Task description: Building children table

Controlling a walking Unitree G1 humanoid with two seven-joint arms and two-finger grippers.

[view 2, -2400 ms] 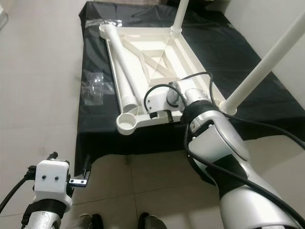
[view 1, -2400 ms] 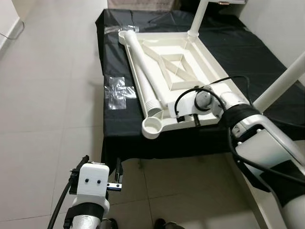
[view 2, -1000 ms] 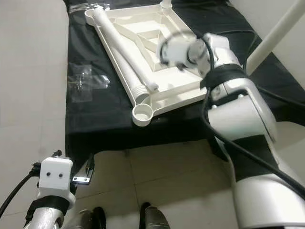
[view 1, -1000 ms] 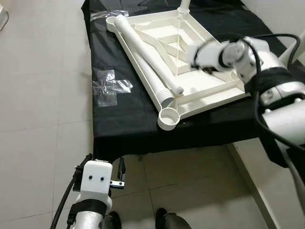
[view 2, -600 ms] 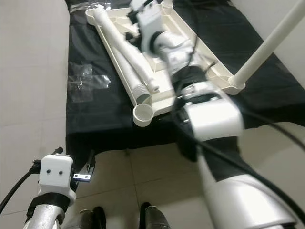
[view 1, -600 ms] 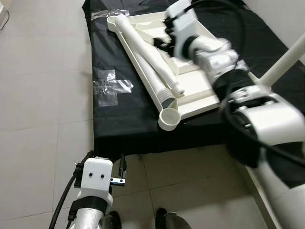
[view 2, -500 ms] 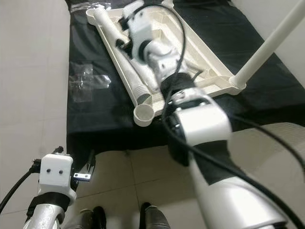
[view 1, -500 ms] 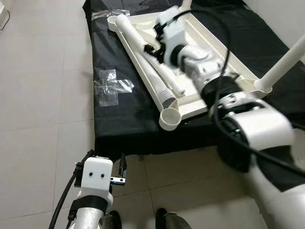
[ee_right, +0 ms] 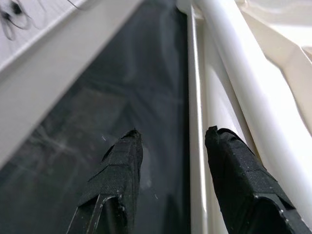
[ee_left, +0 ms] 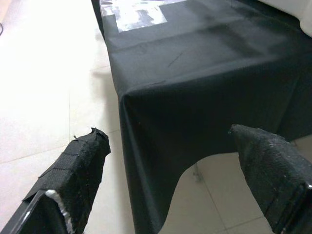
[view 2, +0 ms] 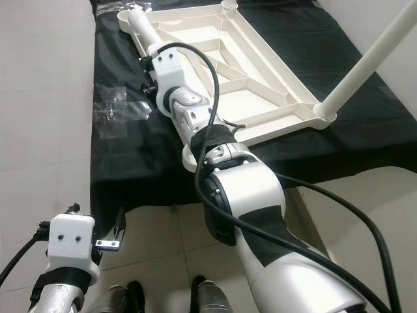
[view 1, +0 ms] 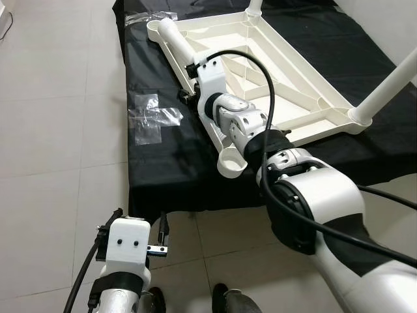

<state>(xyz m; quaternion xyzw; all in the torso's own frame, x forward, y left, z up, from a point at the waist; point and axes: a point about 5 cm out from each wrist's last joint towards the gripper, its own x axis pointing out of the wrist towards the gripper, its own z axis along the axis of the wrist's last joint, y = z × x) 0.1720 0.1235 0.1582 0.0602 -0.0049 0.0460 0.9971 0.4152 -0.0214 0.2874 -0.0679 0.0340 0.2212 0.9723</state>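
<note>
The white tabletop [view 1: 287, 78] lies upside down on a black-covered surface [view 1: 163, 169]. Upright legs stand in its far corner [view 1: 255, 6] and right corner [view 1: 384, 91]. The near corner socket [view 1: 232, 163] is empty. A loose white leg [view 1: 171, 31] lies along the tabletop's left edge, mostly hidden under my right arm [view 1: 221, 111]. My right gripper [ee_right: 170, 165] is open, just above the black cloth beside the tabletop's rim [ee_right: 195, 97] and the loose leg [ee_right: 243, 63]. My left gripper [ee_left: 170, 170] hangs open low by the cloth's near corner, holding nothing.
Clear tape is stuck on the cloth left of the tabletop, and more at the far left corner. Pale tiled floor [view 1: 58, 130] spreads to the left and in front. The cloth's edge [ee_left: 126, 112] drops to the floor.
My right arm has swung from the right side of the tabletop across to its left edge, over the loose leg. The left arm stays low.
</note>
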